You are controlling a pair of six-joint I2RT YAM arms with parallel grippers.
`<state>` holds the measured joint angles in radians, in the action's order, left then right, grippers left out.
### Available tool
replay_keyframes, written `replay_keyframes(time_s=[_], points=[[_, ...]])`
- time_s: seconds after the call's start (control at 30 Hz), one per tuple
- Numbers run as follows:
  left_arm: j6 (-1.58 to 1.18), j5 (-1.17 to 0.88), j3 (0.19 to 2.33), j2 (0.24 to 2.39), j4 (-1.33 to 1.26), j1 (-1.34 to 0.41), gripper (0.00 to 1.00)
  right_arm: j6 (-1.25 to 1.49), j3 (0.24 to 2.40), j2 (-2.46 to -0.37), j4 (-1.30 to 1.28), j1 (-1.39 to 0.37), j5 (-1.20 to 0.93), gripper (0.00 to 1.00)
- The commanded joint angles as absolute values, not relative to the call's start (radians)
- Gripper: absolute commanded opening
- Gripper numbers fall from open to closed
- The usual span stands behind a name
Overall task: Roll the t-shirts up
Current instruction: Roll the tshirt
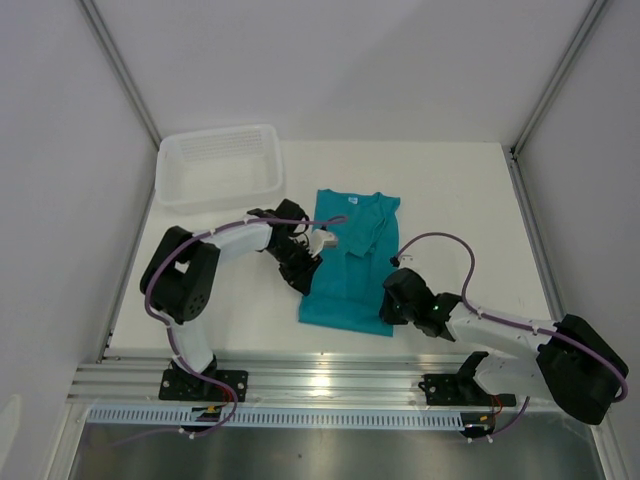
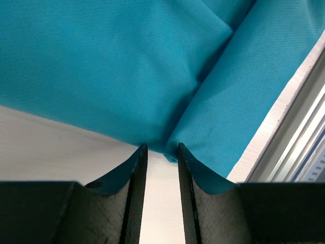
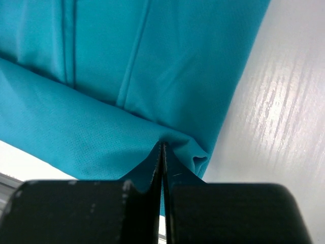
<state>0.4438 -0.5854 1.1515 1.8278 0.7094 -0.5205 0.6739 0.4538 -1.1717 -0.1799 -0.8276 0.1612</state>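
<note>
**Hem end nearest the right arm**

From above, the t-shirt (image 1: 350,270) lies mid-table, long axis running away from the arms. The right gripper (image 1: 392,300) is at the hem corner (the nearer end), the left gripper (image 1: 310,255) at the side edge.

Left wrist: jaws parted, cloth at their tips.

Right wrist: jaws pressed together, pinching a fold.
</note>
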Motion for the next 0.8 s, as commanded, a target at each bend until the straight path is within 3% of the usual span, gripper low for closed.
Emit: replay_keyframes(time_s=[0.0, 0.37, 0.47, 0.6, 0.77], points=[[0.436, -0.546, 1.180, 1.769, 0.699, -0.503, 0.34, 0.698, 0.434, -1.163, -0.146, -0.822, 0.202, 0.00], [0.454, -0.495, 1.146, 1.625, 0.716, -0.483, 0.33, 0.689, 0.429, -1.147, -0.132, -0.821, 0.209, 0.00], [0.517, -0.552, 1.126, 1.499, 0.735, -0.497, 0.39, 0.684, 0.431, -1.140, -0.138, -0.818, 0.209, 0.00], [0.624, -0.494, 0.997, 1.366, 0.678, -0.647, 0.46, 0.673, 0.433, -1.128, -0.144, -0.816, 0.213, 0.00], [0.738, -0.310, 0.870, 1.347, 0.580, -0.820, 0.52, 0.664, 0.430, -1.115, -0.143, -0.811, 0.206, 0.00]])
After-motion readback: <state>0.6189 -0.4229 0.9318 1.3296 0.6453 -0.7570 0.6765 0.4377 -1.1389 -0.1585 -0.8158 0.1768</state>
